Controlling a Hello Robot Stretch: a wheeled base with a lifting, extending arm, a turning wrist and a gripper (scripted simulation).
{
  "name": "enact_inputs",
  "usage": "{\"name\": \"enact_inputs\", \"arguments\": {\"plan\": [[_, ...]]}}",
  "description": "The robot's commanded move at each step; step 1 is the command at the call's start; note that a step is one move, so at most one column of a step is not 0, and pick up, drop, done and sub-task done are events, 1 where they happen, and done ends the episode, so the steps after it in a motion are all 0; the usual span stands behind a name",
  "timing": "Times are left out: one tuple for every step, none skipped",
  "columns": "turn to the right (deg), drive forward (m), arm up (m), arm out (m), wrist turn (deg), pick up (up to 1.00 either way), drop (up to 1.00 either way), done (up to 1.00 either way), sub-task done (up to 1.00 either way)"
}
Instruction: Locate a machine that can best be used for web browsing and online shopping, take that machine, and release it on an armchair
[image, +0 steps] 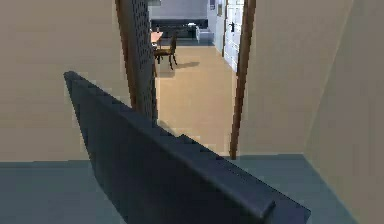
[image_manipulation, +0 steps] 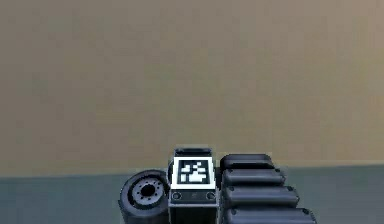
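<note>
A large dark grey flat panel (image: 165, 160) slants across the forward view's foreground, from the upper left down to the bottom right; I cannot tell what it is. At the arm side view's bottom edge are the arm's ribbed dark bar (image_manipulation: 257, 190) and a white square with black marks (image_manipulation: 192, 172). To their left is the gripper's round dark body (image_manipulation: 145, 197). Its far end cannot be made out, but it holds the large dark grey panel.
Ahead, a brown-framed doorway (image: 240, 80) opens onto a room with a tan floor (image: 195, 90). A table with one brown chair stands far back, with a dark sofa (image: 185, 30) and a white door (image: 233, 35). Beige walls (image_manipulation: 190, 70) flank the grey-blue floor.
</note>
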Motion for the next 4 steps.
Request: {"name": "enact_inputs", "arguments": {"plan": [[0.0, 1.00, 0.00, 0.00, 0.0, 0.00, 0.00, 0.00, 0.00], [0.0, 1.00, 0.00, 0.00, 0.0, 0.00, 0.00, 0.00, 0.00], [-21.0, 0.00, 0.00, 0.00, 0.0, 0.00, 0.00, 0.00, 0.00], [0.0, 0.05, 0.00, 0.00, 0.0, 0.00, 0.00, 0.00, 0.00]]}}
